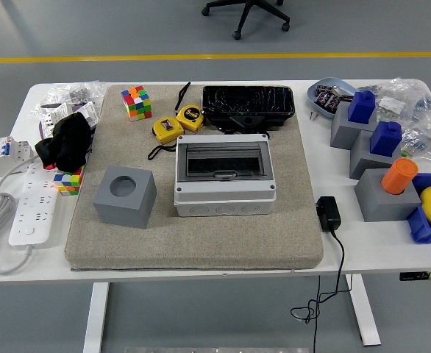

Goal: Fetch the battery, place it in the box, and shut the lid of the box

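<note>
Grey plastic box (224, 175) lies flat mid-mat (193, 235), long axis left to right, its clear lid closed and latch toward the near edge, with a black tray (248, 107) just behind it; I cannot pick out a battery, and only the tip of my left gripper is in view.
</note>
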Robot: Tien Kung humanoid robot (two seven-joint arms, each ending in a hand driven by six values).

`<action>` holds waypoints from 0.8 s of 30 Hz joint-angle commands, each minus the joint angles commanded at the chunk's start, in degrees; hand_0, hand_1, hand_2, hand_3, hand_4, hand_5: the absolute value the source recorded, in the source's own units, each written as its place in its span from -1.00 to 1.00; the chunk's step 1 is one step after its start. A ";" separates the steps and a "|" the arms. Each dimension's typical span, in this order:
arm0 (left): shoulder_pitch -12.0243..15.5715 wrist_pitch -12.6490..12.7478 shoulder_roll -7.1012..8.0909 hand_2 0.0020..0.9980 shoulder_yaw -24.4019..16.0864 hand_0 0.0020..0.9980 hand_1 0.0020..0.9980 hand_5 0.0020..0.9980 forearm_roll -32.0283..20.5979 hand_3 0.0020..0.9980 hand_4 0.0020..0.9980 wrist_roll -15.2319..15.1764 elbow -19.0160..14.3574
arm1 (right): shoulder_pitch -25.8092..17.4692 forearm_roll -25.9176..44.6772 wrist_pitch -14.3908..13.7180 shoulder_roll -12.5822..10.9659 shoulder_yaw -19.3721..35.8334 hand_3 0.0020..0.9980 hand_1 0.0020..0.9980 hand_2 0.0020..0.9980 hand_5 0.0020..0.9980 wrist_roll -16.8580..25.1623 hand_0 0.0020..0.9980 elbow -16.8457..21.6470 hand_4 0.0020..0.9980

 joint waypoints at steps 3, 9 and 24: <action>0.17 -0.46 0.02 0.94 -0.10 1.00 0.97 1.00 0.06 0.91 1.00 -0.04 0.16 | -0.07 0.07 -0.04 0.06 -0.11 0.61 0.62 0.55 1.00 0.06 0.65 0.01 1.00; 0.06 -0.53 0.06 0.94 -0.01 1.00 0.97 1.00 0.04 0.91 1.00 -0.04 0.09 | -0.02 -0.04 -0.08 -0.02 -0.02 0.62 0.62 0.55 1.00 0.06 0.65 -0.02 1.00; -0.02 -0.55 0.06 0.93 -0.07 1.00 0.97 1.00 0.27 0.91 1.00 0.20 0.12 | 0.02 -0.23 0.01 0.05 0.50 0.62 0.62 0.55 1.00 0.12 0.65 -0.03 1.00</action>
